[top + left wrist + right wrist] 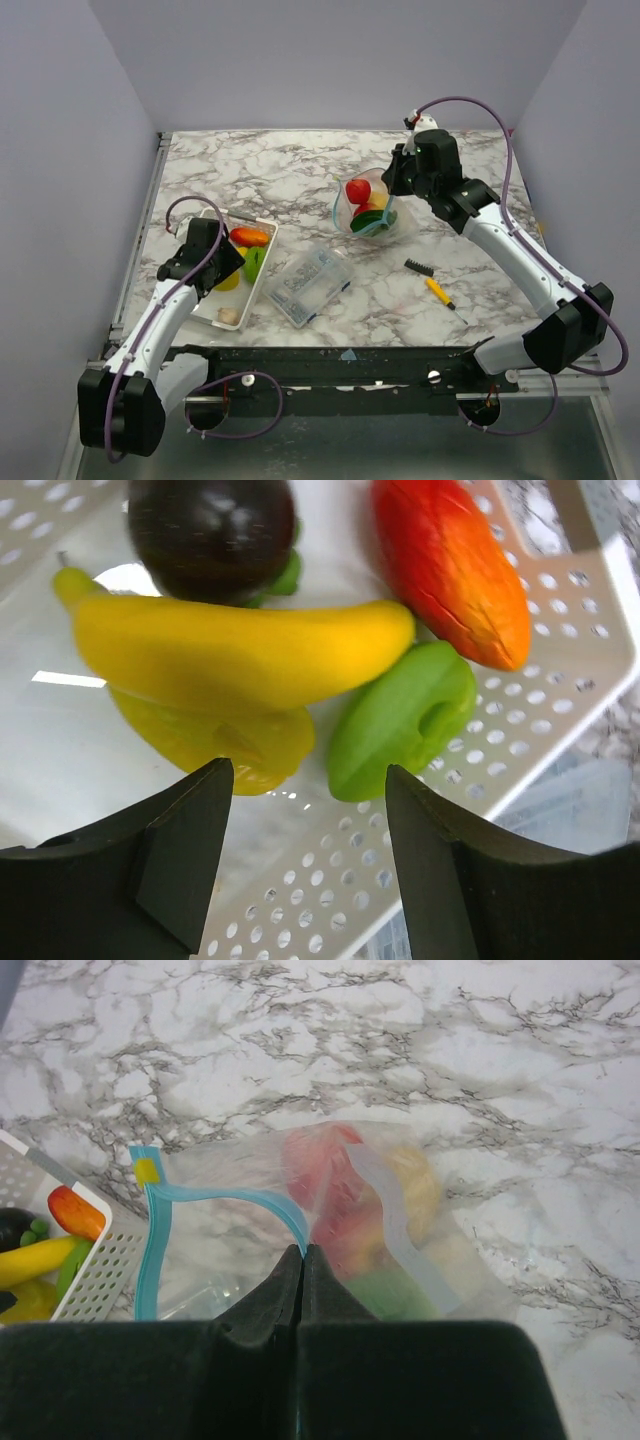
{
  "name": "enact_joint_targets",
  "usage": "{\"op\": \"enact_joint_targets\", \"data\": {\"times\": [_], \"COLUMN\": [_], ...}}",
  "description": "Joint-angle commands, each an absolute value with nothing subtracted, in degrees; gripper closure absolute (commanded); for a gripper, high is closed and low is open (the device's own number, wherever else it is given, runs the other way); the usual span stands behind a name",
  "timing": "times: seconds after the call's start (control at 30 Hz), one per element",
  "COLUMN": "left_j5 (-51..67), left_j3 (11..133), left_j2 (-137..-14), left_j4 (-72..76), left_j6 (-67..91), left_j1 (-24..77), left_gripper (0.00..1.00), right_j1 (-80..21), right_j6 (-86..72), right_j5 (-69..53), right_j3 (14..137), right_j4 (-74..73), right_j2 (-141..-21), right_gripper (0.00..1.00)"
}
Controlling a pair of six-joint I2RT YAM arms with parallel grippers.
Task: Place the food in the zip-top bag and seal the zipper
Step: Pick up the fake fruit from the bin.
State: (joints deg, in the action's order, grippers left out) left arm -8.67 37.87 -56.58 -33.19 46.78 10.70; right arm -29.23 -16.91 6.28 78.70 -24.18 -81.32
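the top external view looks down from above and behind the arm bases toward 12 o'clock, taking in the whole marble table (300,170). the left wrist view sits very close over the white tray (560,630), at 8 o'clock on the table. the right wrist view looks down near the zip-top bag (220,1230), at 1 o'clock. the tray's corner shows at its 8 o'clock edge, so both wrist views share it.

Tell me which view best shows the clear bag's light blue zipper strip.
Right wrist: the light blue zipper strip is close-up, curving into the shut right gripper. Top external shows only a thin arc; left wrist shows none.
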Motion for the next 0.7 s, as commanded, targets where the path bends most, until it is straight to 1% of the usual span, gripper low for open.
{"op": "enact_joint_targets", "data": {"times": [0.0,0.13,0.27,0.3,0.37,0.47,0.53,0.67], "left_j5": [-14.37,-10.24,-6.14,-5.7,-5.47,-4.18,-3.89,-4.58], "left_j3": [36.14,34.38,31.29,30.48,29.49,28.08,26.92,24.79], "left_j2": [-55.47,-57.44,-57.82,-57.82,-58.11,-59.22,-59.82,-59.08], "left_j4": [-37.7,-36.77,-32.38,-31.37,-29.48,-26.13,-23.44,-20.59], "left_j6": [57.72,61.86,65.4,66.19,67.8,69.26,69.84,71.06], "left_j1": [6.56,2.84,0.49,0.53,0.53,-1.18,-1.49,-1.67], "left_gripper": [0.36,0.33,0.23,0.22,0.21,0.25,0.3,0.45], "right_j1": [-28.97,-28.95,-28.98,-29.0,-28.97,-29.01,-28.95,-28.95], "right_j6": [-17.05,-17.2,-17.4,-17.45,-17.45,-17.49,-17.43,-17.58], "right_j5": [5.95,5.72,5.43,5.32,5.11,5.09,4.98,4.38], "right_j3": [80.51,80.21,80.07,80.15,80.29,80.25,80.29,80.75], "right_j4": [-24.45,-24.39,-24.36,-24.35,-24.35,-24.43,-24.44,-25.0], "right_j2": [-79.08,-79.06,-79.13,-79.17,-79.1,-79.06,-79.18,-79.5], "right_gripper": [1.0,1.0,1.0,1.0,1.0,1.0,1.0,1.0]}}
